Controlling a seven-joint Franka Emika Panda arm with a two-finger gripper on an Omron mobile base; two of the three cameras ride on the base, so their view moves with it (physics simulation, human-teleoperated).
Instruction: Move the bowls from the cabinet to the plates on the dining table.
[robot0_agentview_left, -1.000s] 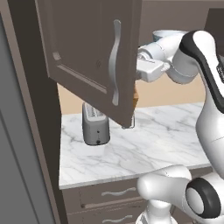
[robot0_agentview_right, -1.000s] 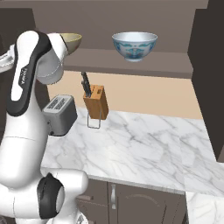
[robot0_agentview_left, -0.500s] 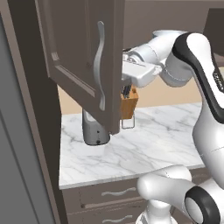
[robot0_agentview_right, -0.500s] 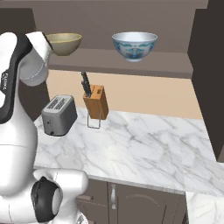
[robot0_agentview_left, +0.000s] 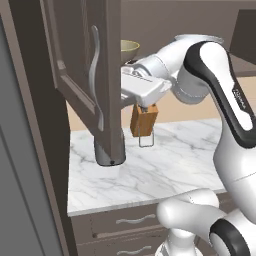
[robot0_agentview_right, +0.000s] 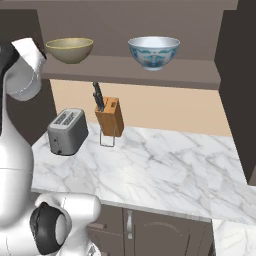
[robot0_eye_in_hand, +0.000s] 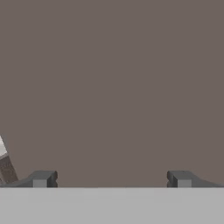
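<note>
Right now your end effector (robot0_eye_in_hand: 111, 178) stands wide open with nothing between its tips; the hand view shows the two dark fingertips (robot0_eye_in_hand: 42, 178) far apart against a flat brown surface close ahead. From the left base view, the hand sits just behind the edge of the open cabinet door (robot0_agentview_left: 92, 80), at shelf height, with the arm bent across from the right.

Look past the door edge and you see the tan bowl (robot0_agentview_left: 128, 50) on the cabinet shelf, just above and behind the hand. The right base view gives you the shelf (robot0_agentview_right: 135, 72) more plainly: the tan bowl (robot0_agentview_right: 69, 50) stands upright at its left end, the blue-patterned bowl (robot0_agentview_right: 154, 52) upright toward the middle, well apart from the first. Neither is touched.

Below the shelf, the marble worktop (robot0_agentview_right: 165, 170) carries a toaster (robot0_agentview_right: 67, 131) at the left and a knife block (robot0_agentview_right: 109, 116) just beside it to the right, with dark handles sticking up from the block. Your door's long curved handle (robot0_agentview_left: 93, 75) faces the left base camera, and drawers with wavy pulls (robot0_agentview_left: 131, 220) sit under the worktop.
</note>
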